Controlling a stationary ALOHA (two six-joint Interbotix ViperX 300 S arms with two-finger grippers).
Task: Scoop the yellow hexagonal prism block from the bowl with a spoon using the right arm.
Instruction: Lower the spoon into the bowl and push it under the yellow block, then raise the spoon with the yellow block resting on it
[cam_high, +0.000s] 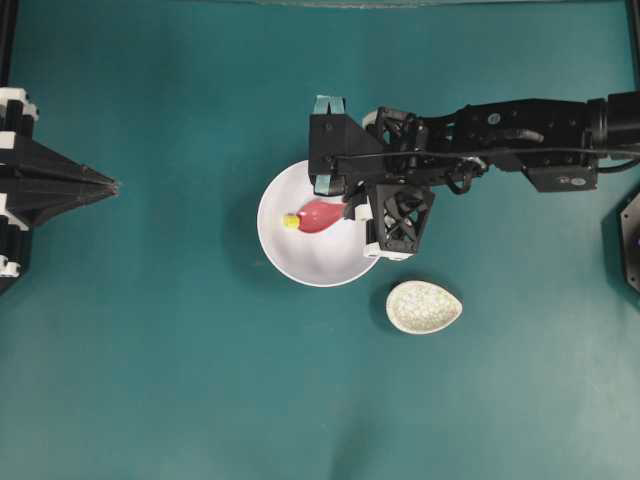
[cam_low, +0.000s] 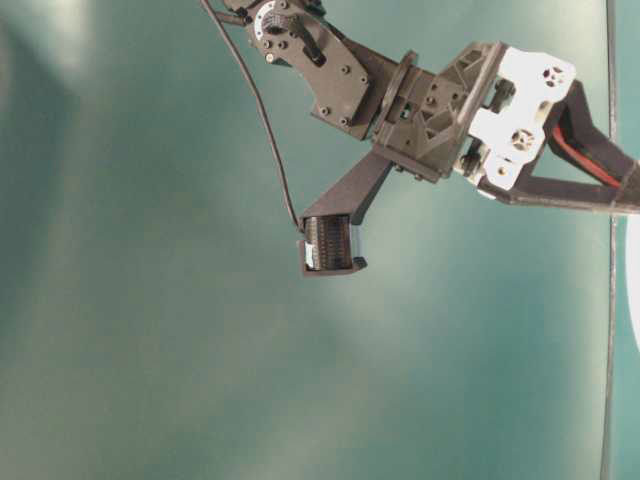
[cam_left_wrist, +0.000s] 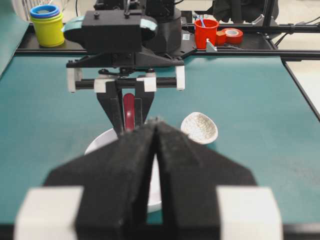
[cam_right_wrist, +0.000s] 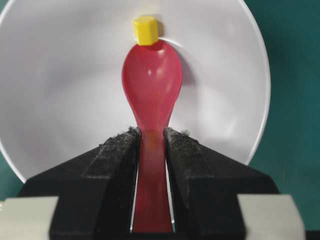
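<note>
**Spoon tip at the block**

I see the right arm (cam_high: 500, 135) stretched over the bowl (cam_high: 300, 262), its gripper (cam_right_wrist: 151, 137) clamped on the spoon (cam_right_wrist: 151, 82) handle. The scoop lies inside the bowl, tip touching the yellow hexagonal prism block (cam_right_wrist: 145, 30). My left gripper (cam_left_wrist: 156, 131) sits pressed closed, well apart from the bowl

Hidden and cut-off parts
The spoon (cam_right_wrist: 151, 100) handle vanishes between the pads; the bowl (cam_right_wrist: 65, 75) rim runs off-frame.

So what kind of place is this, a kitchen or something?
More likely a robotics lab bench: a teal table, two black arms, a spoon in the right gripper, and tape rolls behind.
</note>
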